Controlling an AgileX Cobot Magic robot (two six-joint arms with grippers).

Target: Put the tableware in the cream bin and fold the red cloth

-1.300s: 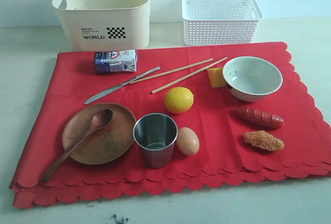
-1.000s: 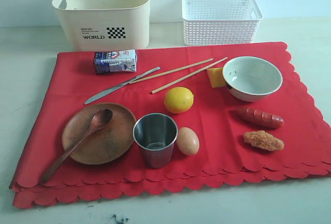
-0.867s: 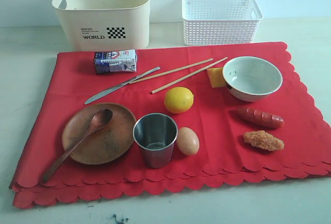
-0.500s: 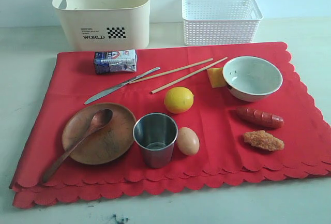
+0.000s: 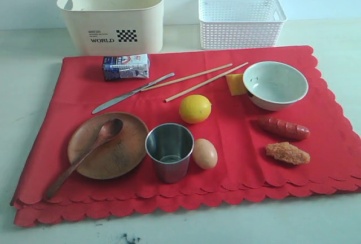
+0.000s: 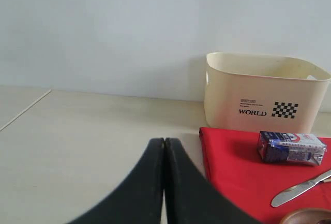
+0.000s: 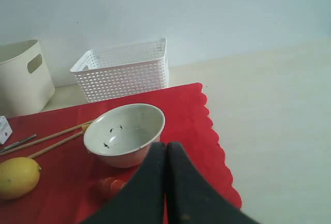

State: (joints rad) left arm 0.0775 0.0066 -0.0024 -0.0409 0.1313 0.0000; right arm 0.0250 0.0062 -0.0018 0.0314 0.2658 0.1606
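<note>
Left gripper [image 6: 164, 144]: two smooth black fingers pressed flat together, gripping nothing

Large bright red fabric cloth with scalloped edges [image 5: 237, 137]: spread flat across the middle of the frame, with bare pale table [image 5: 28, 75] on every side

Long wooden spoon [image 5: 84, 154]: lower left, its head lying in the round brown wooden plate [image 5: 121, 154], handle crossing the rim

Large cream plastic bin [image 5: 141, 24]: upper left, smooth solid walls, rounded corners, standing off the cloth

Silver metal knife [image 5: 132, 93] and two thin pale chopsticks [image 5: 197, 80]: slanting, left of centre to centre, just beside each other

Steel cup [image 5: 169, 151]: lower centre, upright, an egg [image 5: 205, 153] close on its right

Glossy white bowl [image 5: 275, 84]: right of centre, upright on the cloth

Right gripper [image 7: 166, 146]: black fingers closed together, holding nothing
</note>
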